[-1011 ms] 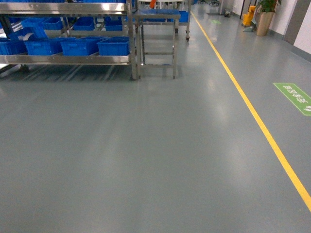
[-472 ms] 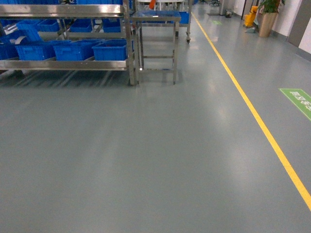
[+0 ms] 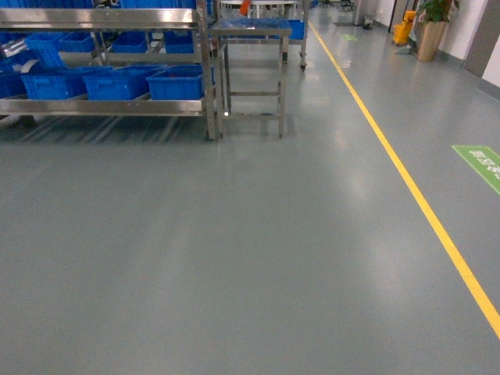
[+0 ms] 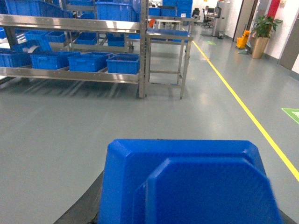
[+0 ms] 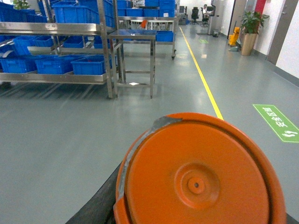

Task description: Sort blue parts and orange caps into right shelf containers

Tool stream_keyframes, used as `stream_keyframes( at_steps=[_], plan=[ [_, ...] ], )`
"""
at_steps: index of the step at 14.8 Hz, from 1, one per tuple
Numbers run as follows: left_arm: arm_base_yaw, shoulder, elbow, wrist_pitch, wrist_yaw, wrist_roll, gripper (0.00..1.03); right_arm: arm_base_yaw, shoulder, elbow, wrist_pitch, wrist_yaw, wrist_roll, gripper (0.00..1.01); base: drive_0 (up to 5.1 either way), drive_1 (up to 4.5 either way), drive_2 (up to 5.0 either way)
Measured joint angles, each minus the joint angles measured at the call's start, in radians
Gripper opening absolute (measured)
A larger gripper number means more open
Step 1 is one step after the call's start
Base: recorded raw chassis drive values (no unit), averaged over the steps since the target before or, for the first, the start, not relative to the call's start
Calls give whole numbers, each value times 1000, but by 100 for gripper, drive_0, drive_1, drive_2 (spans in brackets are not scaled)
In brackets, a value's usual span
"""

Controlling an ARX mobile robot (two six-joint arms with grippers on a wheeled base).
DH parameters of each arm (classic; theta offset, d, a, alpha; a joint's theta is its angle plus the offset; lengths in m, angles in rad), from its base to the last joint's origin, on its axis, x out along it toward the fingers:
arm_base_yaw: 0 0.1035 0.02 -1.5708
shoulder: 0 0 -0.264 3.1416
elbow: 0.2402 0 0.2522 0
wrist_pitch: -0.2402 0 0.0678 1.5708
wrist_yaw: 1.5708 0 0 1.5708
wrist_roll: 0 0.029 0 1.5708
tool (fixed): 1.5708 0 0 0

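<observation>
Blue part [image 4: 187,184] fills the bottom of the left wrist view, one only, seemingly carried at the left gripper; its jaws are hidden, but closed on the part. Likely light, stiff, slick plastic, best pinched across the flat base. Left of centre stands the shelf [image 3: 109,105] with several blue containers [image 3: 176,82], a steel table [image 3: 250,31] beside it. One orange cap [image 5: 201,175] fills the right wrist view, probably light and rigid, gripped by its rim; right gripper closed on it.
</observation>
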Motion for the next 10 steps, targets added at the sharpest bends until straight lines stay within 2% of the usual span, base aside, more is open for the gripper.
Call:
stream_keyframes(
  at_steps=[10],
  plan=[
    [0,0,0,3,0,0,43,0,0,0,2,0,0,44,-8,410,-426]
  ],
)
